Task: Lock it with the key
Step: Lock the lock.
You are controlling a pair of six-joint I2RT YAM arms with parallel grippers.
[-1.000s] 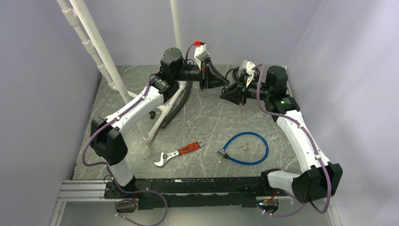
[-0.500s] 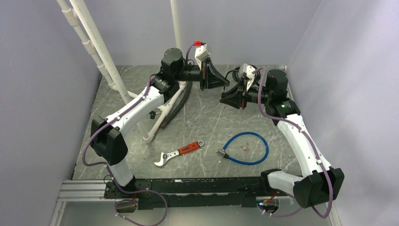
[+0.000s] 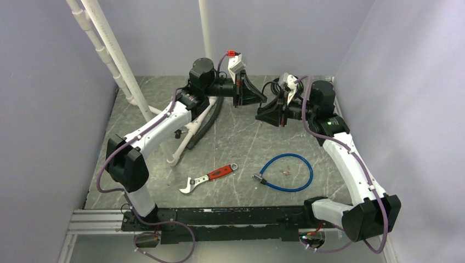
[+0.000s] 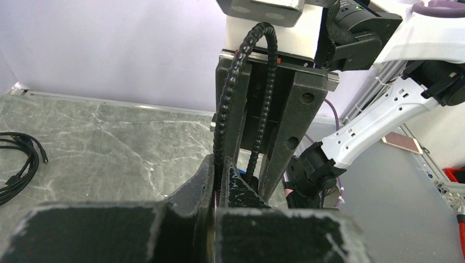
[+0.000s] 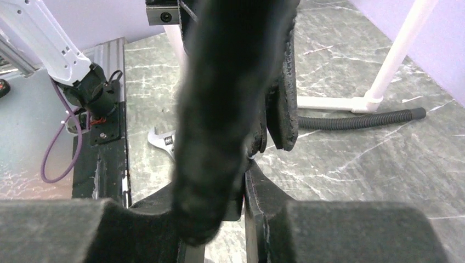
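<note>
Facing mid-air: left gripper (image 3: 262, 100) pressed shut, right gripper (image 3: 258, 116) seemingly pinching black object (image 5: 219, 109).

No text, label or number can be read anywhere.

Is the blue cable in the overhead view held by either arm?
No, the blue cable lies loose on the table, near the wrench.

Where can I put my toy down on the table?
The bare middle, between the wrench and blue cable in front and the left arm and right arm behind. Crowded: the back, and the left by the white pipes and black hose.
</note>
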